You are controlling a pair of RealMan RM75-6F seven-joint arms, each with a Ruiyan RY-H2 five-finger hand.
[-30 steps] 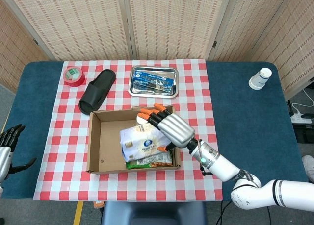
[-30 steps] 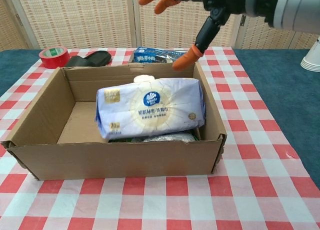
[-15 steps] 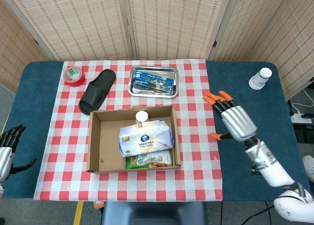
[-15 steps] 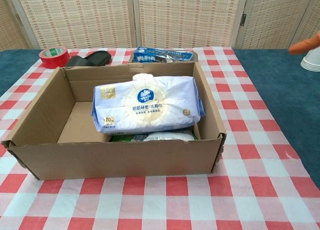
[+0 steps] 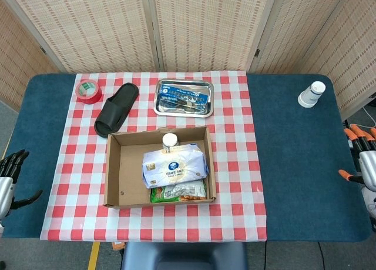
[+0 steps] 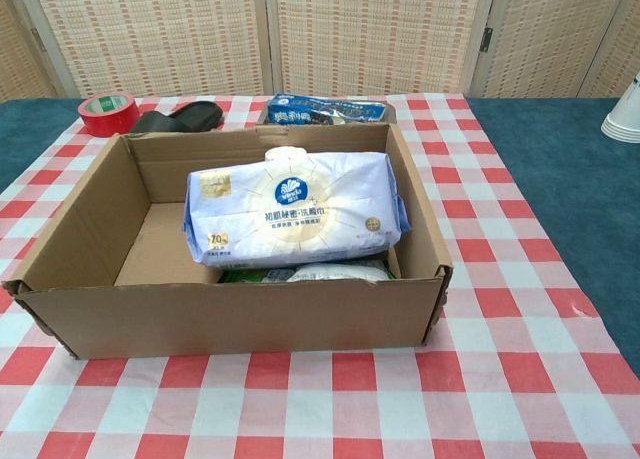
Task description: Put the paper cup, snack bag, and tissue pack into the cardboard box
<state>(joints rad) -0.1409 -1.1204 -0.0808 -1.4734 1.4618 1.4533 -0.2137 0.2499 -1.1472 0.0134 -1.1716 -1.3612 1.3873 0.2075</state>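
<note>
Tissue pack (image 5: 175,167) lies atop snack bag (image 5: 179,192) in cardboard box (image 5: 117,170); likely soft, light, best grasped across its width. Both hands (image 5: 7,176) (image 5: 365,164) spread, empty.

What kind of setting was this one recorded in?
Probably a staged lab or demo table, not a home: woven folding screens wall off the table, a checked cloth lies over blue covering, and unrelated props such as a slipper and red tape lie about.
</note>
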